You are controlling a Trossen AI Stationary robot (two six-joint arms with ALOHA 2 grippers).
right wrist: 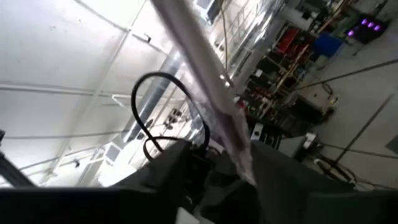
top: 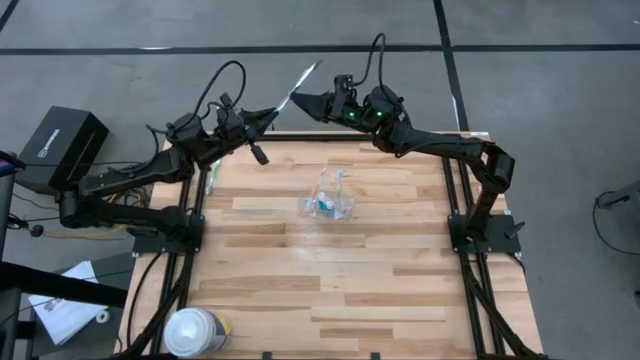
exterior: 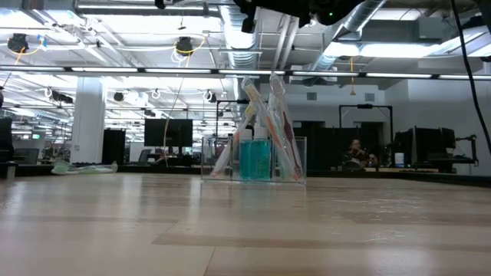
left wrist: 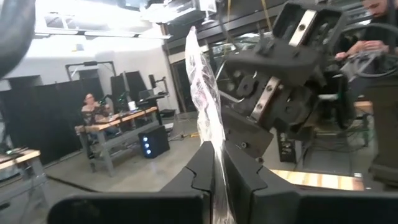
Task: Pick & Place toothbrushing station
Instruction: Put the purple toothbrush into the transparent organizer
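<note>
High view: left gripper (top: 272, 114) and right gripper (top: 298, 100) meet at the top centre, above the table's (top: 330, 290) far edge, with a wrapped toothbrush (top: 304, 79) slanting between them. Clear cup (top: 329, 197) with brushes sits mid-table; a white canister (top: 194, 331) stands lower left.

Low view: cup (exterior: 254, 159) at centre, brushes upright inside.

Left wrist view: fingers (left wrist: 200, 173) clenched on the wrapped toothbrush (left wrist: 202, 93).

Right wrist view: toothbrush (right wrist: 205, 53) crosses parted fingers (right wrist: 273, 168); released.

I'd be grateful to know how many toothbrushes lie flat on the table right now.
1: a green toothbrush at the table's left edge. Others stand in the clear cup; some may be hidden.
</note>
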